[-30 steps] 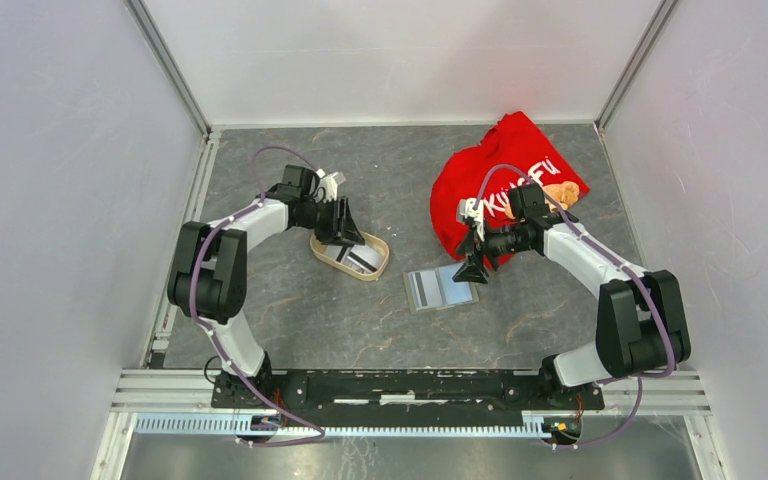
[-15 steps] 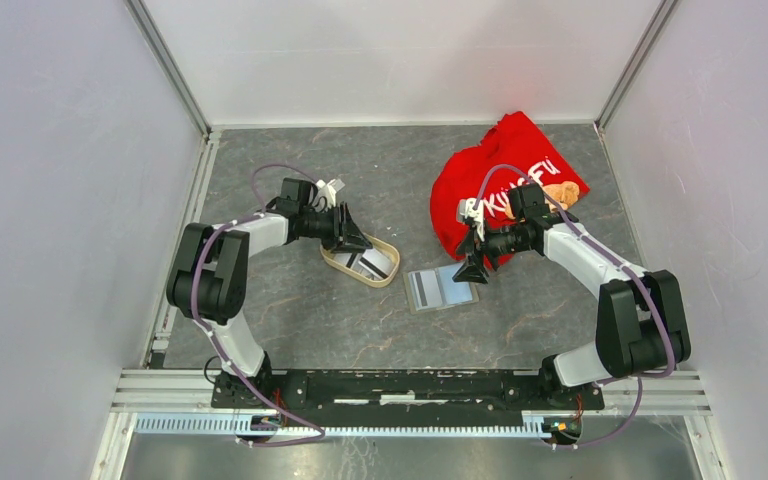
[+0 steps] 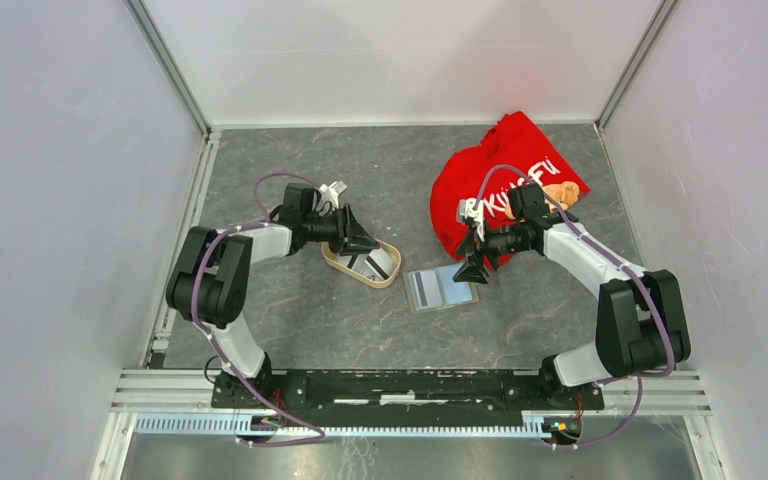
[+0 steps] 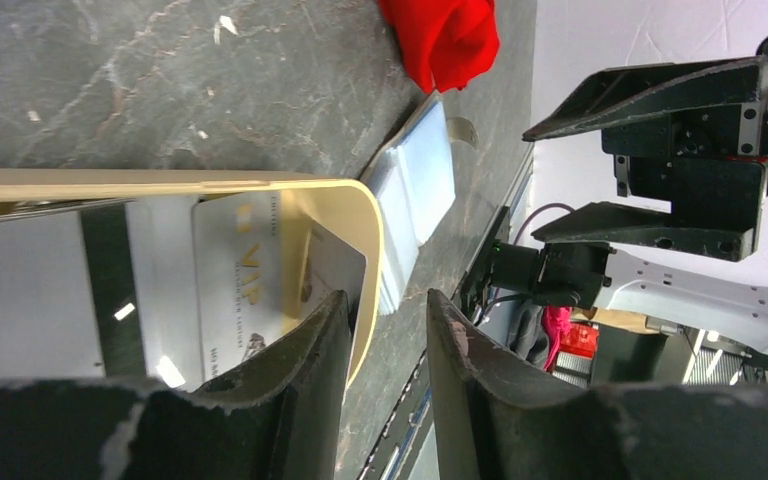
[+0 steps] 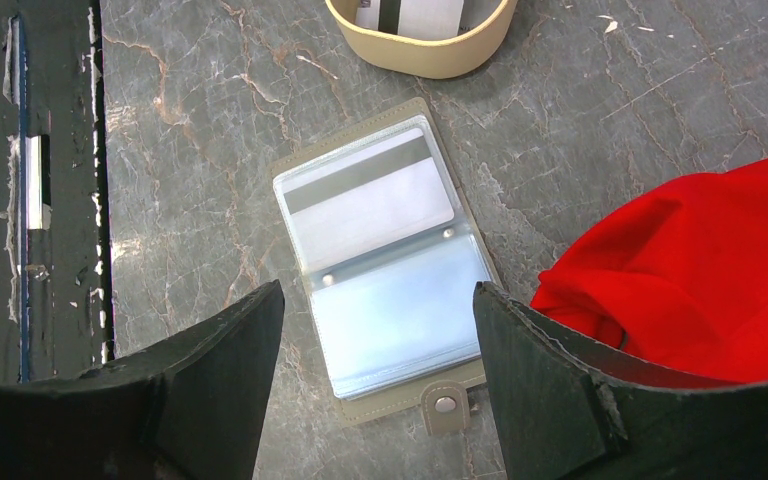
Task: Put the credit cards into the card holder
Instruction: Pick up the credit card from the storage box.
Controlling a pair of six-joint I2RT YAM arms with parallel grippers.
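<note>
One of your credit cards (image 4: 230, 290) is sitting in the card holder (image 5: 385, 260) — others are lying in the beige tray (image 4: 360, 215), left gripper (image 4: 388, 380) narrowly parted, right gripper (image 5: 377, 300) gaping wide.

2 white-black arms (image 3: 250, 243), purple cables (image 3: 272, 177), black fingers (image 5: 210, 380).

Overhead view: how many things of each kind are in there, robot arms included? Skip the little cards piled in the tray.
Robot arms: 2 (left arm, right arm)
Red shirt: 1
Beige tray: 1
Card holder: 1
Total: 5
</note>
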